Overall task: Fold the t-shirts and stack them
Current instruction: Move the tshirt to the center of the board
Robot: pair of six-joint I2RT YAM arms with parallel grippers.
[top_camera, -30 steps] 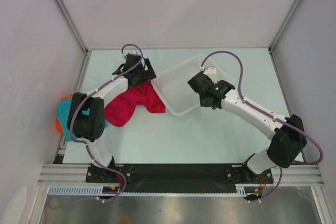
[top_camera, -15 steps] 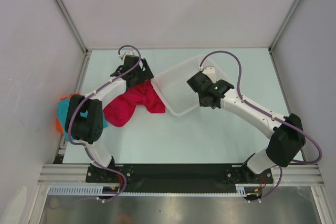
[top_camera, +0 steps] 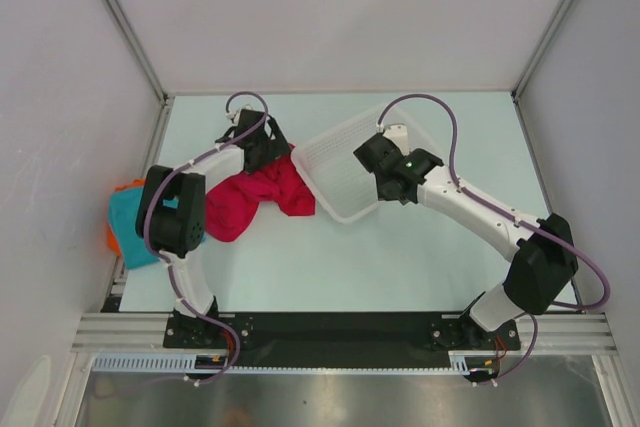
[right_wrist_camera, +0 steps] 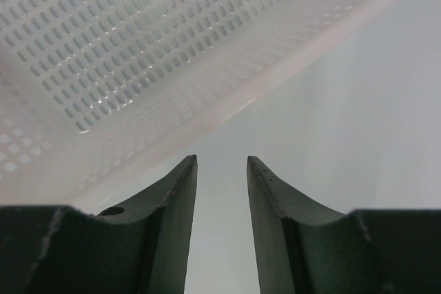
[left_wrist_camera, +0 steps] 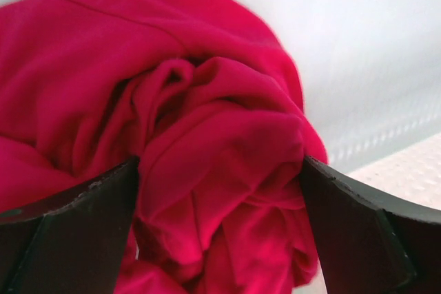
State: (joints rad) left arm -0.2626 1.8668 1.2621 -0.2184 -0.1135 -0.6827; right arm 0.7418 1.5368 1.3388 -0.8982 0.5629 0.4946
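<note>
On the tabletop (top_camera: 380, 257), the teal t-shirt (top_camera: 128, 222) lies well to the left of the white mesh basket (top_camera: 335, 175), closest to the arm bases and apart from both tools. The crimson t-shirt (top_camera: 240, 205) comes next, a crumpled heap just beside the basket's left wall; whether cloth and wall touch cannot be told. Its long axis runs diagonally from the near left up toward the basket's far-left corner. The left tool (left_wrist_camera: 220, 170) sits at that far end, right by the basket's corner. Its fingers (left_wrist_camera: 69, 232) are spread fully apart, and a bunched fold of crimson cloth bulges up between them. The cloth fills the gap, but the fingers are not pressed in on it, so no grip is judged to be made. The right tool (right_wrist_camera: 222, 170) hangs over bare tabletop just outside the basket's near-right wall, its fingers parted by a narrow gap with nothing in it. The left arm is plainly the nearer to the crimson t-shirt, which lies directly below and between its fingers. Judgement: the next move calls for closing on that fold, then drawing it away from the basket so the heap can be spread for folding.
</note>
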